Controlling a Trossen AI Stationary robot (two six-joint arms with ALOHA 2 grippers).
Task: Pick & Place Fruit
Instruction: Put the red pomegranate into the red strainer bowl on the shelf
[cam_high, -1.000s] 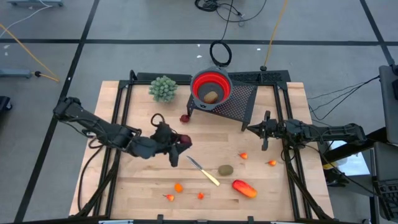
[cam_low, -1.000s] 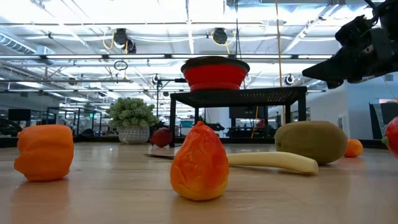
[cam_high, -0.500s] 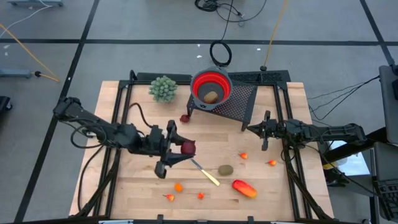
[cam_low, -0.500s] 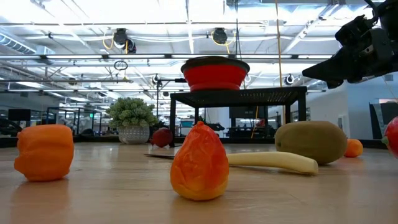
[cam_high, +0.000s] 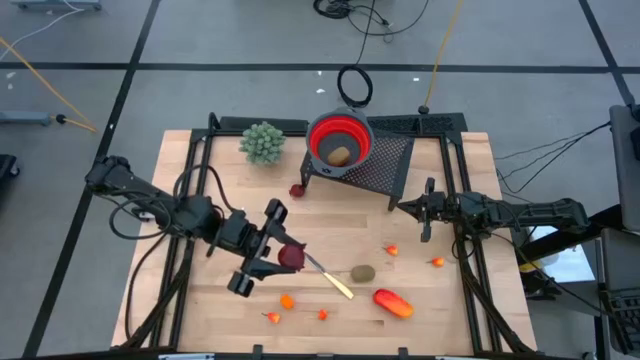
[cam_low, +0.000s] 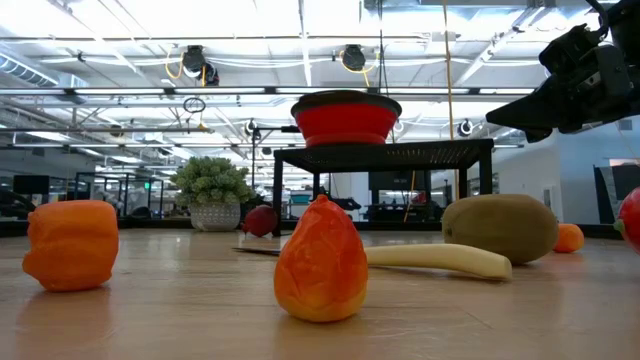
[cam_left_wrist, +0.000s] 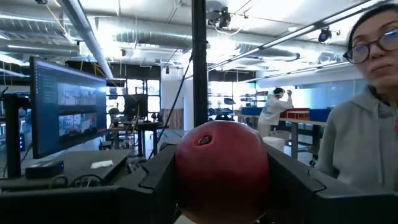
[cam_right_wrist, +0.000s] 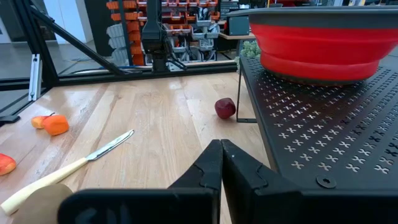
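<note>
Tabletop knife (cam_high: 329, 276) beside kiwi (cam_high: 362, 272)

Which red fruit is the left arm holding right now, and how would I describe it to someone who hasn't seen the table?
Start at the red bowl on the black mesh stand, then come down to mid-table, where the left end effector is holding a dark red round fruit just beside the knife. Unlike the other dark red fruit by the stand's leg, this one sits between fingers.
</note>
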